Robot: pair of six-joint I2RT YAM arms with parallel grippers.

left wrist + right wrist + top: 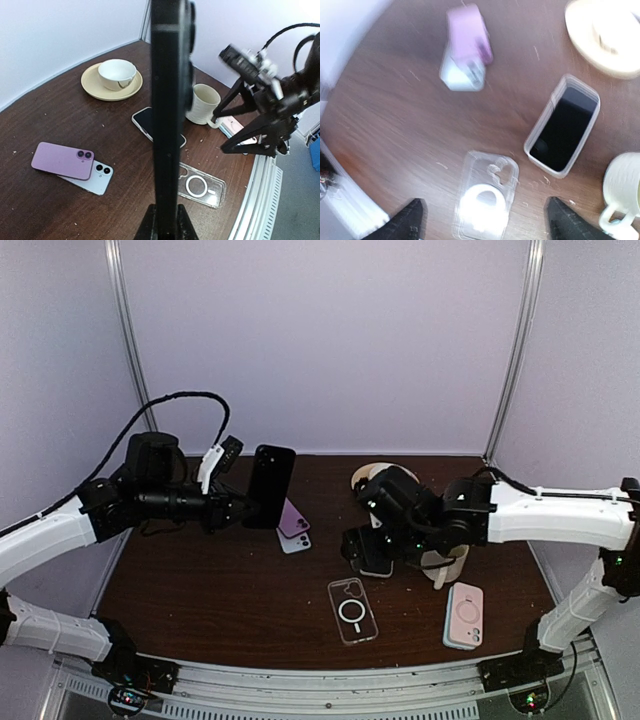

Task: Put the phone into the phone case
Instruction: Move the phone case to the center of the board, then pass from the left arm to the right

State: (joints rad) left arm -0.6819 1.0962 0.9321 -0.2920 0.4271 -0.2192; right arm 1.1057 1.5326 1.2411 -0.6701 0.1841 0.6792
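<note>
My left gripper (238,508) is shut on a black phone (271,485) and holds it upright in the air over the left half of the table. In the left wrist view the phone (170,115) stands edge-on between the jaws of the gripper (166,220). The clear phone case (352,610) with a white ring lies flat near the table's front edge. It also shows in the left wrist view (202,186). My right gripper (365,545) is open and empty. It hovers above the case (487,197), which lies between its spread fingertips (410,222).
A purple phone (293,517) lies stacked on a pale blue one. A dark-screened phone (563,127) in a white case lies beside a cream mug (622,185). A cup on a saucer (95,87) stands at the back. A pink-cased phone (464,615) lies front right.
</note>
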